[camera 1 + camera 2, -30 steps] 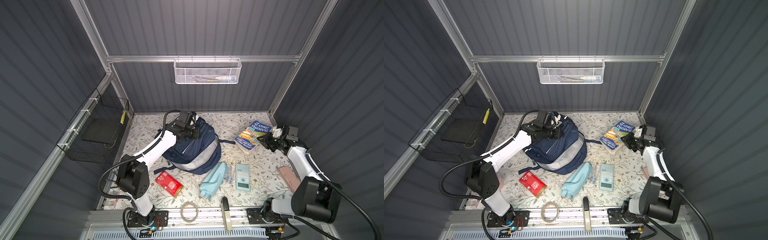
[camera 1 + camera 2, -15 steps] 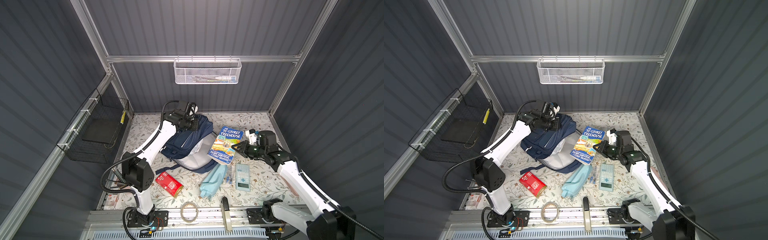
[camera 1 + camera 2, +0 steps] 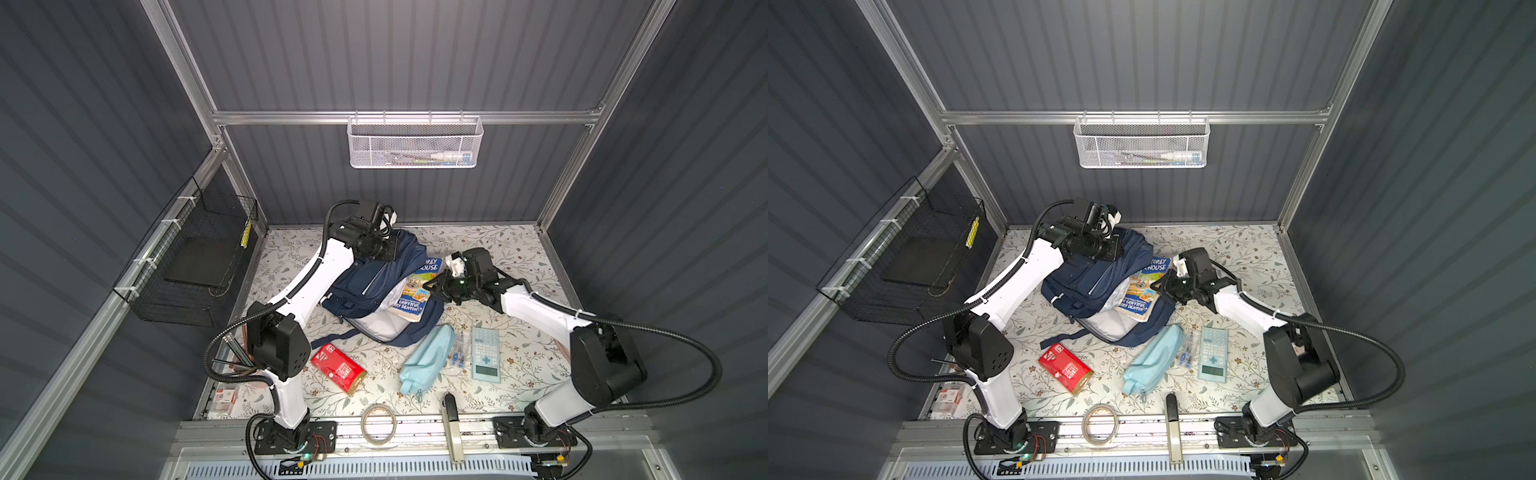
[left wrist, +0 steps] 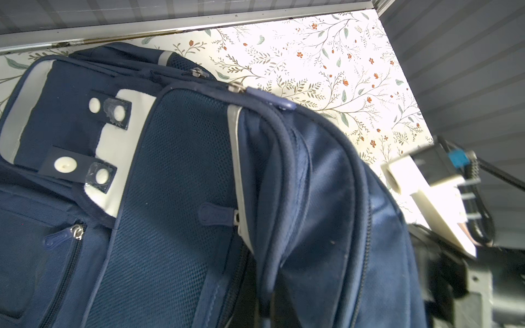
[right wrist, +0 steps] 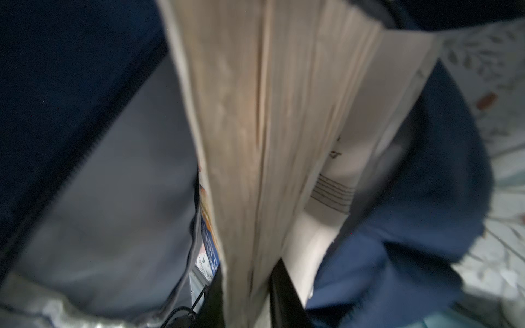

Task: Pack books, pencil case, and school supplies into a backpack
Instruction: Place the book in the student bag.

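Observation:
The navy backpack [image 3: 370, 282] [image 3: 1088, 278] lies at the table's middle, its mouth gaping and grey lining [image 3: 380, 328] showing. My left gripper [image 3: 392, 253] is shut on a fold of the backpack [image 4: 176, 184] at its top edge and holds it up. My right gripper [image 3: 434, 286] [image 5: 247, 295] is shut on the Treehouse book [image 3: 417, 291] [image 5: 270, 142], whose far end sits inside the backpack's mouth. Nearer the front lie the pale-blue pencil case [image 3: 426, 359], a clear packet [image 3: 457, 353], the calculator [image 3: 485, 353] and a red pack [image 3: 338, 370].
A tape roll [image 3: 378, 424] and a black-handled tool [image 3: 451, 415] lie at the front rail. A cup of pencils [image 3: 232, 357] stands behind the left arm's base. A black wire basket [image 3: 195, 266] hangs on the left wall, a white mesh basket [image 3: 415, 143] on the back wall.
My right gripper has carried the book from the back right corner leftward into the backpack's mouth. My left gripper has lifted the backpack's top edge, opening it.

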### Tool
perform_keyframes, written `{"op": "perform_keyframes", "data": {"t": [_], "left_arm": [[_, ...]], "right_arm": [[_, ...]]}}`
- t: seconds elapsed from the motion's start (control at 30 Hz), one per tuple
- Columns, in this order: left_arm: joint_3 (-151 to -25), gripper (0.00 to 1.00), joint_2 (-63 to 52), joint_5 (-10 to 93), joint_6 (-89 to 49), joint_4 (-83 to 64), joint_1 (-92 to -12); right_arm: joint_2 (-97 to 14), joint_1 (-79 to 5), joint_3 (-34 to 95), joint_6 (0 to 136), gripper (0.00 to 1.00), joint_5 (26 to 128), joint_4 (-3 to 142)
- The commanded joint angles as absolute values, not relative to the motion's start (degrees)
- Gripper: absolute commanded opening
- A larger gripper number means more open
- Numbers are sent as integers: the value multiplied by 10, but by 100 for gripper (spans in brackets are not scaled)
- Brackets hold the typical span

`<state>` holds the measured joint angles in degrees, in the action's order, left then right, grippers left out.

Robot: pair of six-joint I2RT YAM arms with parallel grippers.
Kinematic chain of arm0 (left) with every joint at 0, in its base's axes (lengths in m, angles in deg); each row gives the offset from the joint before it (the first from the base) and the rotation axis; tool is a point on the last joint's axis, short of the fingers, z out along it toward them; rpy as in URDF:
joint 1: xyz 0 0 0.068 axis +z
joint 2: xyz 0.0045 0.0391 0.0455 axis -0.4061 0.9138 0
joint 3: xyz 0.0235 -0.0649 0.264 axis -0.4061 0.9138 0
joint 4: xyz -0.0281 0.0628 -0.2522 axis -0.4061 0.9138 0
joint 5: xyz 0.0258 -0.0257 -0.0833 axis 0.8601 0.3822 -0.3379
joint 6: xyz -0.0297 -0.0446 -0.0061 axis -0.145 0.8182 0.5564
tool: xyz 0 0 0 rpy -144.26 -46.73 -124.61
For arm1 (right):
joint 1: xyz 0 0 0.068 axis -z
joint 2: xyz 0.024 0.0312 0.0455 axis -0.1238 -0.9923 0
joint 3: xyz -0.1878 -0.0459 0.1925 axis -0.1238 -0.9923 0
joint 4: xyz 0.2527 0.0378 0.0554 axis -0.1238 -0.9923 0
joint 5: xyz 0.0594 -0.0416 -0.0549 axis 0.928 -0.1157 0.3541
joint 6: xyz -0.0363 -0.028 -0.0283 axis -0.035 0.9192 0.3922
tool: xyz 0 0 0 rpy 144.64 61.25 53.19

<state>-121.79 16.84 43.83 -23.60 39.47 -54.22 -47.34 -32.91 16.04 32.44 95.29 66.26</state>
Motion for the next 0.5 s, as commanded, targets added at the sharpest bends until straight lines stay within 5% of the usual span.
{"op": "perform_keyframes", "data": {"t": [0.0, 0.47], "left_arm": [[-1248, 0, 158, 407, -233, 360, -543], [-1249, 0, 163, 369, -209, 341, -544]], "right_arm": [[-516, -347, 222, 322, 0, 960, 732], [-678, -380, 387, 290, 0, 855, 699]]}}
